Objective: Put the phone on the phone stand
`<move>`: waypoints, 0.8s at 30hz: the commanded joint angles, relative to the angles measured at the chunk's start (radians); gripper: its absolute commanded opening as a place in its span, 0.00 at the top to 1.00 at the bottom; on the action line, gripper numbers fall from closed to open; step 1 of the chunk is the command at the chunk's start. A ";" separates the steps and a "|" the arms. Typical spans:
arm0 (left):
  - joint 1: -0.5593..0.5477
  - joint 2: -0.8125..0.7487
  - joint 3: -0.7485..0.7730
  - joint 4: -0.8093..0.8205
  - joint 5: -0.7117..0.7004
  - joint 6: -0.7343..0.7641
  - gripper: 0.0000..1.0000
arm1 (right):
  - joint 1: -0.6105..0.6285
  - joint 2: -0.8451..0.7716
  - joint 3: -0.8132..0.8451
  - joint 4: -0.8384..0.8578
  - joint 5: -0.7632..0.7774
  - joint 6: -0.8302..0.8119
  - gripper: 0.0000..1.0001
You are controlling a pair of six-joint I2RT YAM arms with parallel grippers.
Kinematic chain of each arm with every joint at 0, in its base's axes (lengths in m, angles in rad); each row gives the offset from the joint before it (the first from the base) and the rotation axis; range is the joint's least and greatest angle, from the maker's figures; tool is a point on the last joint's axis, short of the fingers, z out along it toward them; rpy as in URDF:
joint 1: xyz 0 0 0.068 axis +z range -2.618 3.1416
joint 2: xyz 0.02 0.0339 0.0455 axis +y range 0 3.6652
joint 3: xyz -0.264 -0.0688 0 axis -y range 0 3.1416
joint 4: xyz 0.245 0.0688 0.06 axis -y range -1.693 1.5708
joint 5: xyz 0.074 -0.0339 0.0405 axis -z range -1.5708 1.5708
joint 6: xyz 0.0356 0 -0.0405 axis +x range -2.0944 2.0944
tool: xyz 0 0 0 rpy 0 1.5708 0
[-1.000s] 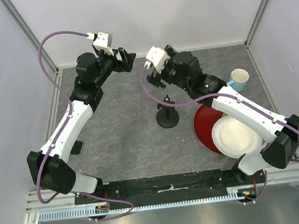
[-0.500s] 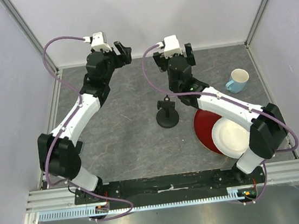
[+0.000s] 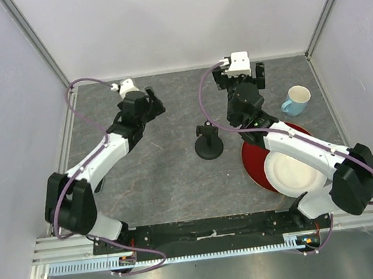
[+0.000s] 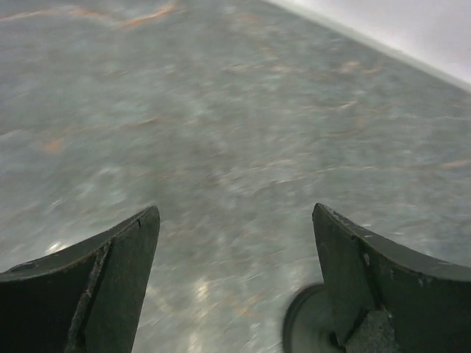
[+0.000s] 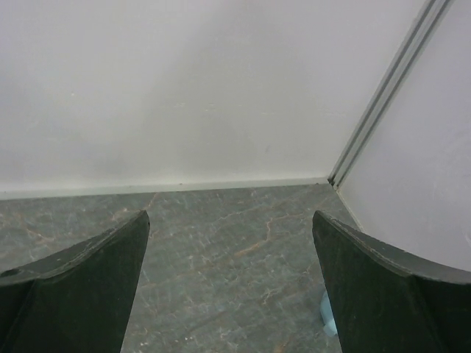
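Note:
The phone stand [image 3: 209, 144], black with a round disc base and short post, stands mid-table with nothing on its cradle. Its base [image 4: 309, 327] shows blurred behind the right finger in the left wrist view. A dark flat slab that may be the phone [image 3: 99, 185] peeks out beside the left arm's elbow, mostly hidden. My left gripper [image 3: 156, 106] is open and empty, left of and beyond the stand, over bare table [image 4: 235, 212]. My right gripper [image 3: 239, 72] is open and empty behind and right of the stand, facing the back wall [image 5: 229, 217].
A light blue cup [image 3: 296, 99] stands at the back right, its edge [image 5: 328, 318] showing in the right wrist view. A red plate [image 3: 254, 151] with a white plate [image 3: 296, 170] on it lies right of the stand, under the right arm. White walls close the back and sides.
The left gripper dropped and drew back from the rear wall toward the table's middle. The right gripper swung right along the back, from straight behind the stand to behind and right of it. Both stayed open.

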 commanded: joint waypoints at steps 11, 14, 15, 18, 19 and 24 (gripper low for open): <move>0.394 -0.347 -0.160 -0.562 -0.159 -0.359 0.00 | -0.177 0.031 0.098 -0.255 -0.041 0.218 0.02; 0.447 -0.382 -0.198 -0.602 -0.228 -0.374 0.00 | -0.244 0.030 0.048 -0.217 -0.113 0.267 0.02; 0.461 -0.385 -0.218 -0.604 -0.226 -0.370 0.00 | -0.283 0.036 0.029 -0.211 -0.137 0.285 0.02; 0.503 -0.384 -0.250 -0.632 -0.195 -0.361 0.00 | -0.337 0.045 0.015 -0.217 -0.161 0.290 0.02; 0.518 -0.381 -0.258 -0.647 -0.200 -0.365 0.00 | -0.340 0.041 0.009 -0.211 -0.174 0.283 0.02; 0.613 -0.318 -0.263 -0.803 -0.172 -0.476 0.00 | -0.340 0.027 -0.003 -0.198 -0.237 0.287 0.02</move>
